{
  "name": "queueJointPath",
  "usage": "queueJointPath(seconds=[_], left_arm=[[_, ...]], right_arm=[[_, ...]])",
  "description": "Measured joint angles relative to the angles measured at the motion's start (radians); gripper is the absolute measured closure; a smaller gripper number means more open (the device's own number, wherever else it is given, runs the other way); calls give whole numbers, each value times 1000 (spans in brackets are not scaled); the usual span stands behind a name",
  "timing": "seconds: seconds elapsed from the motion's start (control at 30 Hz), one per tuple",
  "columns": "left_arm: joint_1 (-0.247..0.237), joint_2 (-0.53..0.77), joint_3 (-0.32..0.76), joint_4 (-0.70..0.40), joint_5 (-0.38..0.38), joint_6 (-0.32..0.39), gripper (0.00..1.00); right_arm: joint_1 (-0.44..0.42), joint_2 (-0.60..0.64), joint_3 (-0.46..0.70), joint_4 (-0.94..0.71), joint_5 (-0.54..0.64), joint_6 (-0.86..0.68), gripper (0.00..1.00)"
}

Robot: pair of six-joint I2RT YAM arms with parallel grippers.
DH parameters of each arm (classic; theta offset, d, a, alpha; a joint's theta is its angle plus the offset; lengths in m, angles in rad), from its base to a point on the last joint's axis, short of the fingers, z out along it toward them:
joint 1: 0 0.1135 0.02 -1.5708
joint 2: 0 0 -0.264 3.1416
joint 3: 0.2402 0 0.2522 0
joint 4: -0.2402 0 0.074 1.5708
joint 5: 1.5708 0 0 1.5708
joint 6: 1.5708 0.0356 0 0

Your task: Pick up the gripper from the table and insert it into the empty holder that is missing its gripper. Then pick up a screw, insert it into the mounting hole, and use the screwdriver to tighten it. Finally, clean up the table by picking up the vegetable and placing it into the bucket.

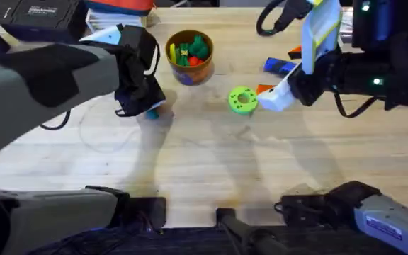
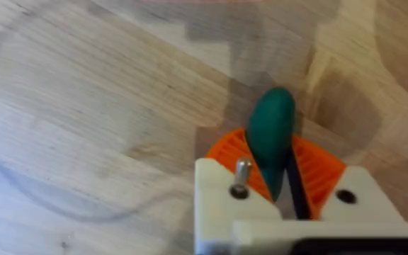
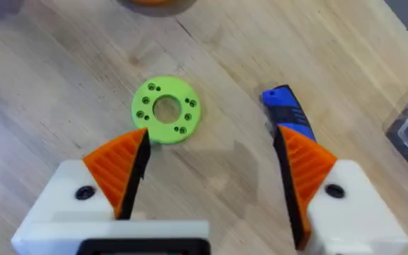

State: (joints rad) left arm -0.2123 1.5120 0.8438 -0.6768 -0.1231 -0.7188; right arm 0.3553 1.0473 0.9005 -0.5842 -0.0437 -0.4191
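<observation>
- Clamped on the vegetable (image 2: pixel 273 138), left fingers (image 2: pixel 317 166) low over the bench (image 1: pixel 204 163), ready for lifting.
- Bucket (image 1: pixel 188 55) waiting at 1 o'clock from there.
- Spread wide and empty, right fingers (image 3: pixel 115 166) idle above lime-green disc (image 3: pixel 166 110).

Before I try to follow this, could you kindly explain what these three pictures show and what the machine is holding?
These are two robot arms at a wooden table. One picture looks down from above; the other two come from cameras on each wrist.

The left gripper is shut on the vegetable, a small dark green toy, with its orange pads around it just over the wood.

The right gripper is open and holds nothing. Beyond it on the table lie a lime-green disc and the blue screwdriver.

From above, the bucket, holding colourful toys, stands near the table's far edge, close to the left arm.
</observation>
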Motion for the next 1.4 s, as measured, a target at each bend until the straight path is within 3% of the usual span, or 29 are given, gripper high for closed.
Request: queueJointPath(seconds=[0.07, 0.13, 0.33, 0.37, 0.4, 0.5, 0.63, 0.67, 0.8, 0.97, 1.03, 1.13, 1.17, 1.33, 1.4], left_arm=[[0, 0, 16, -26, 0, 0, 939], [0, 0, 43, -60, 0, 1, 978], [0, -16, 218, -209, 2, 0, 978], [0, -36, 333, -252, 20, 1, 979], [0, -41, 361, -254, 29, 0, 979], [0, -55, 432, -227, 66, 0, 980], [-2, -60, 448, -152, 122, -7, 981], [-15, -51, 448, -92, 142, -16, 981], [-58, -27, 448, -21, 156, -22, 977], [-112, 44, 448, 16, 165, -23, 781], [-118, 75, 448, 14, 172, -24, 612], [-117, 104, 448, 15, 175, -26, 475], [-116, 105, 448, 16, 176, -26, 312], [-115, 88, 449, 6, 177, -14, 125], [-114, 72, 454, 3, 180, 4, 98]], right_arm=[[0, 0, 0, 0, 0, 0, 8], [0, 0, 0, 0, 0, 0, 8], [0, 0, 0, 0, 0, 0, 8], [0, 0, 0, 0, 0, 0, 8], [0, 0, 0, 0, 0, 0, 9], [0, 0, 0, 0, 0, 0, 9], [0, 0, 0, 0, 0, 0, 9], [0, 0, 0, 0, 0, 0, 9], [0, 0, 0, 1, 0, 0, 9], [0, 0, 0, 0, 0, 0, 9], [0, 0, 0, 0, 0, 0, 9], [0, 0, 0, 0, 0, 0, 7], [0, 0, 0, 0, 0, 0, 8], [0, 0, 0, 0, 0, 0, 8], [0, 0, 0, 0, 0, 3, 8]])
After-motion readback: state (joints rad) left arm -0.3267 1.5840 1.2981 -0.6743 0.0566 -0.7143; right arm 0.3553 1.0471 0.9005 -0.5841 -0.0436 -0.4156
